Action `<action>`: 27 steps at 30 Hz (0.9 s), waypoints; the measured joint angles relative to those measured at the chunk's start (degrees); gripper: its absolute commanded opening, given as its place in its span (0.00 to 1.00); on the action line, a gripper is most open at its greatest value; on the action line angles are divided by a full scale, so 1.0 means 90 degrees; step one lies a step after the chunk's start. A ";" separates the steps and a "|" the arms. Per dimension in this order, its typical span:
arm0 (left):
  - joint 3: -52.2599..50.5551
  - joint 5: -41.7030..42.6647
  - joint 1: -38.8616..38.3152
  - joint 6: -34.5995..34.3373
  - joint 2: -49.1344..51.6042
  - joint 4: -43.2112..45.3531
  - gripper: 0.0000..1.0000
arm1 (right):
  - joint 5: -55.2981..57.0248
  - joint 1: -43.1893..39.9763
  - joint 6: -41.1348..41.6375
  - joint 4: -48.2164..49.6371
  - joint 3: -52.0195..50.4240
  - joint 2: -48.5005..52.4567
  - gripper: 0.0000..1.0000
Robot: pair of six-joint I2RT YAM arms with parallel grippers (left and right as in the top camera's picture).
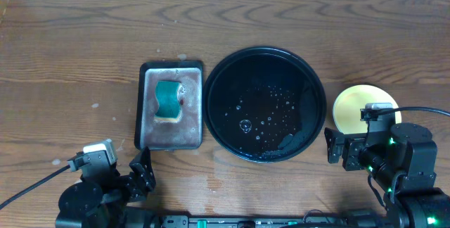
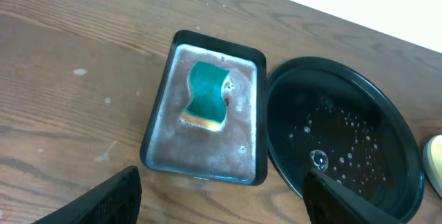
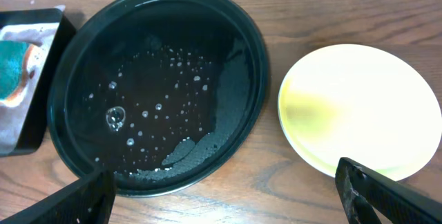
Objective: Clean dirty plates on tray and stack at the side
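Note:
The round black tray (image 1: 232, 94) lies mid-table with only water droplets and a patch of foam in it; it also shows in the left wrist view (image 2: 387, 134) and the right wrist view (image 3: 83, 58). A pale yellow plate (image 1: 354, 106) rests on the wood to the tray's right, its top face clean in the right wrist view (image 3: 359, 106). My right gripper (image 1: 336, 146) hovers open near the table's front, just in front of the gap between tray and plate (image 3: 224, 196). My left gripper (image 1: 143, 168) hangs open and empty in front of the grey tray (image 2: 221, 196).
A rectangular grey tray (image 1: 151, 133) with soapy water holds a green sponge (image 1: 168, 100) just left of the black tray. Bare wooden tabletop stretches to the left and back.

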 measured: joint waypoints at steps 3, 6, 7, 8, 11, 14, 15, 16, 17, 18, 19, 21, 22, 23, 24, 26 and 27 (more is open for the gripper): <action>0.0000 0.0000 0.0000 0.0000 0.0000 -0.0019 0.75 | 0.0024 0.0000 -0.0078 0.0027 -0.0002 -0.0044 0.99; 0.0000 0.0000 0.0000 0.0000 0.0000 -0.0029 0.76 | 0.0049 0.0000 -0.0228 0.0325 -0.0041 -0.0228 0.99; 0.0000 0.0000 0.0000 0.0002 0.0000 -0.0034 0.76 | 0.0051 0.0000 -0.0296 0.0525 -0.0070 -0.0313 0.99; 0.0000 -0.0002 0.0000 0.0000 0.0000 -0.0039 0.76 | 0.0056 0.0000 -0.0362 0.0743 -0.0104 -0.0410 0.99; 0.0000 -0.0002 0.0000 0.0000 0.0000 -0.0056 0.76 | 0.0066 0.0000 -0.0522 0.1433 -0.0357 -0.0860 0.99; -0.0002 -0.0002 0.0000 0.0000 0.0000 -0.0061 0.76 | 0.0068 0.0000 -0.0617 0.2186 -0.0865 -0.1455 0.99; -0.0002 -0.0005 0.0000 0.0000 0.0000 -0.0061 0.76 | 0.0070 0.0000 -0.0631 0.2463 -0.1064 -0.1639 0.99; -0.0005 -0.0005 0.0000 0.0002 0.0000 -0.0061 0.76 | 0.0070 0.0000 -0.0631 0.2759 -0.1277 -0.1829 0.99; -0.0007 -0.0007 0.0000 0.0000 0.0000 -0.0061 0.76 | 0.0070 0.0000 -0.0631 0.3179 -0.1576 -0.2069 0.99; -0.0007 -0.0015 0.0000 0.0000 0.0000 -0.0061 0.76 | 0.0070 0.0002 -0.0634 0.3407 -0.1783 -0.2227 0.99; -0.0012 -0.0019 0.0000 0.0000 0.0000 -0.0061 0.76 | 0.0073 0.0007 -0.0634 0.3742 -0.2052 -0.2431 0.99; -0.0012 -0.0019 0.0000 0.0002 0.0000 -0.0063 0.76 | 0.0075 0.0044 -0.0629 0.4299 -0.2523 -0.2773 0.99; -0.0012 -0.0019 0.0000 0.0002 0.0000 -0.0061 0.76 | 0.0075 0.0053 -0.0629 0.4503 -0.2720 -0.2922 0.99; -0.0015 -0.0019 0.0000 0.0002 0.0000 -0.0063 0.76 | 0.0073 0.0056 -0.0629 0.4770 -0.2936 -0.3060 0.99; -0.0015 -0.0019 0.0000 0.0000 0.0000 -0.0061 0.76 | 0.0073 0.0061 -0.0627 0.5005 -0.3162 -0.3211 0.99; -0.0015 -0.0019 0.0000 0.0002 0.0000 -0.0063 0.76 | 0.0075 0.0063 -0.0627 0.5367 -0.3538 -0.3451 0.99; -0.0015 -0.0019 0.0000 0.0000 0.0000 -0.0061 0.76 | 0.0075 0.0078 -0.0627 0.5603 -0.3757 -0.3589 0.99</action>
